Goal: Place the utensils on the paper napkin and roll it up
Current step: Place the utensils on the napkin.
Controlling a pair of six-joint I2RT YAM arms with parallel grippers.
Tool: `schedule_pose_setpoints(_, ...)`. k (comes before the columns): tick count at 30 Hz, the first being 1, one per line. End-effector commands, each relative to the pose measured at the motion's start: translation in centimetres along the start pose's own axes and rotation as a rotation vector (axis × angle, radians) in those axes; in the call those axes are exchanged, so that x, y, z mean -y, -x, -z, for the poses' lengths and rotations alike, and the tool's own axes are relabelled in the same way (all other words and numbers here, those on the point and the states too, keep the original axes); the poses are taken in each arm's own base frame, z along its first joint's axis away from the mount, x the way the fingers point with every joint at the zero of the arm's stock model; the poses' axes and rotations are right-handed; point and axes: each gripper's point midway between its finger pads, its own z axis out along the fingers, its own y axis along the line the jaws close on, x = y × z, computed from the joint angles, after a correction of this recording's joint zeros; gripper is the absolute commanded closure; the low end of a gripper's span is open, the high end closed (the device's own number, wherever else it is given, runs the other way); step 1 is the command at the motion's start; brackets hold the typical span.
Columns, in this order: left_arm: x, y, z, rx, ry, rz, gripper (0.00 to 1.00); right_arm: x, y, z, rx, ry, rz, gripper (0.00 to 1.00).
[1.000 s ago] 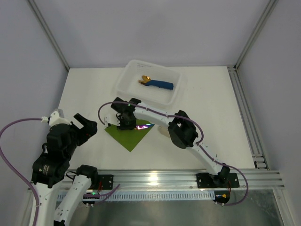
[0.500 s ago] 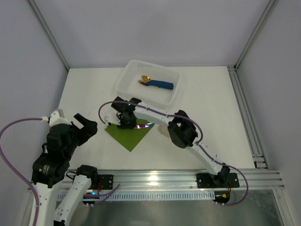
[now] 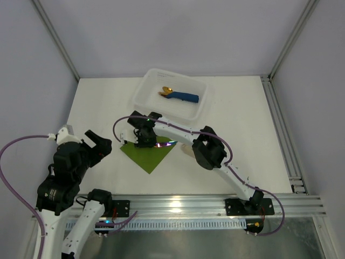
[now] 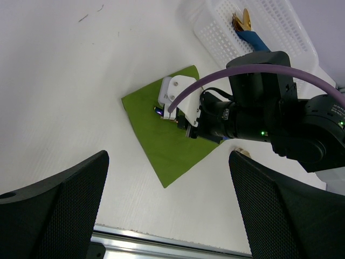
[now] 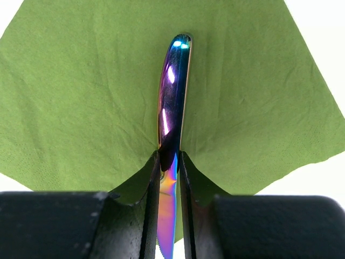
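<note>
The olive-green paper napkin (image 3: pixel 145 156) lies flat on the table as a diamond, in front of the basket. My right gripper (image 5: pixel 170 156) is shut on a rainbow-sheen knife (image 5: pixel 172 86) at the join of handle and blade. The handle points away across the middle of the napkin (image 5: pixel 81 97), low over it. From above, the right gripper (image 3: pixel 143 141) stands over the napkin's far corner and the knife (image 3: pixel 165 144) glints beside it. My left gripper (image 3: pixel 99 143) hovers open and empty to the left of the napkin. Other utensils are in the basket.
A white basket (image 3: pixel 141 93) at the back holds a blue rolled napkin with gold cutlery (image 3: pixel 182 97). A beige oblong piece (image 3: pixel 186 151) lies right of the napkin, half under the right arm. A metal rail (image 3: pixel 178 204) runs along the near edge.
</note>
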Motion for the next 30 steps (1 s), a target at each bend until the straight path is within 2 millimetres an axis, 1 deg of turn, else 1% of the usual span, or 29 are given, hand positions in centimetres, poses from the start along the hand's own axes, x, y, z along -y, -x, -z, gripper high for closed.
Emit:
schedule_pose_setpoints(1,0.5,0.5,0.3,0.016,-0.025,-0.016,0.06,1.0,0.6,1.1,0.021,-0.041,0.001,0.91)
schedule_pose_setpoints(10,0.4,0.5,0.4,0.014,-0.024,-0.016,0.06,1.1,0.5,1.3,0.016,-0.049,-0.002,0.84)
schedule_pose_setpoints(11,0.4,0.5,0.4,0.015,-0.026,-0.016,0.06,1.1,0.6,1.4,0.017,-0.052,-0.002,0.82)
schedule_pose_setpoints(14,0.4,0.5,0.5,0.016,-0.025,-0.016,0.06,1.2,0.7,1.5,0.022,-0.054,-0.005,0.78)
schedule_pose_setpoints(15,0.3,0.5,0.5,0.015,-0.023,-0.018,0.06,1.3,0.7,1.6,0.021,-0.057,-0.006,0.75)
schedule_pose_setpoints(17,0.3,0.5,0.6,0.016,-0.022,-0.018,0.06,1.3,0.7,1.6,0.021,-0.062,-0.008,0.73)
schedule_pose_setpoints(18,0.3,0.5,0.7,0.015,-0.021,-0.017,0.06,1.3,0.7,1.6,0.018,-0.063,-0.009,0.65)
schedule_pose_setpoints(19,0.3,0.5,0.7,0.018,-0.023,-0.016,0.06,1.3,0.6,1.6,0.015,-0.064,-0.011,0.61)
schedule_pose_setpoints(24,0.1,0.3,0.8,0.011,-0.019,-0.013,0.06,1.4,0.6,1.6,0.017,-0.066,-0.011,0.6)
schedule_pose_setpoints(26,0.0,0.3,0.9,0.013,-0.017,-0.011,0.06,1.5,1.0,2.0,0.029,-0.074,-0.013,0.6)
schedule_pose_setpoints(30,0.1,0.1,0.8,0.009,-0.019,-0.001,0.06,1.9,1.9,3.6,0.072,-0.099,-0.024,0.59)
